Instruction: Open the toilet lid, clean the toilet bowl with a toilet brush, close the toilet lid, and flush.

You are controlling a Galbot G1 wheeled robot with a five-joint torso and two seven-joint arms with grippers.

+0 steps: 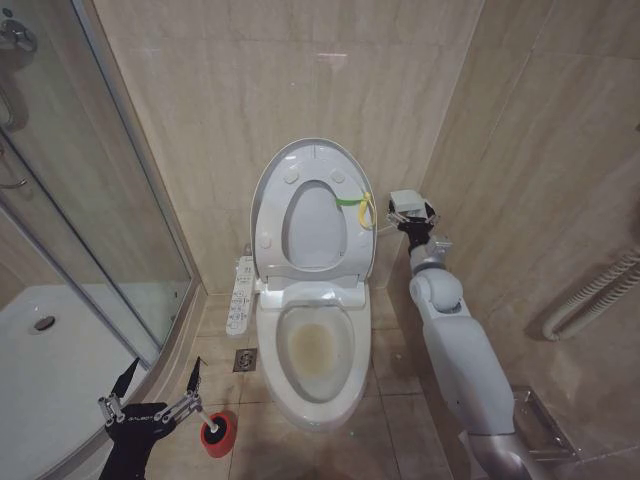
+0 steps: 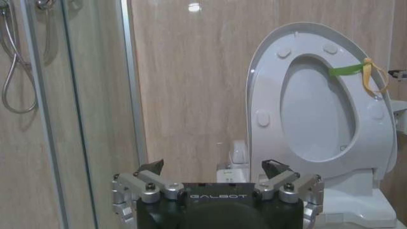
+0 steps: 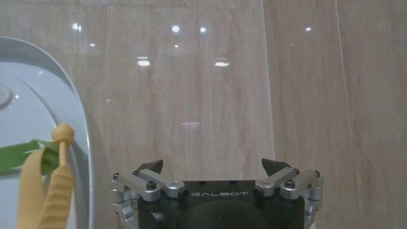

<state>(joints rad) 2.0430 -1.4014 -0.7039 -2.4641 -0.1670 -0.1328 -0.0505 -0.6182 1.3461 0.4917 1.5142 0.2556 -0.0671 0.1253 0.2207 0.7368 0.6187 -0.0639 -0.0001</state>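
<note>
Lowest in the head view, the left gripper (image 1: 152, 392) hangs over the floor tiles with its fingers spread wide and nothing between them. Just beside its right fingertip sits the red cup holder (image 1: 218, 434), a dark round shape, apparently the toilet brush head, resting in it; I can make out the white handle, slanting up toward the gripper. This arm is plainly the nearer one to the brush. The toilet lid (image 1: 312, 208) stands raised against the wall, and the stained toilet bowl (image 1: 314, 352) lies exposed below. The right gripper (image 1: 411, 212) is up beside the lid's strapped edge.

From the left wrist, the open jaws face the wall and shower glass (image 2: 76, 95), the upright lid off to one side.

From the right wrist, the jaws are parted and empty, the yellow-green strap (image 3: 45, 181) just beside them, not touching.
</note>
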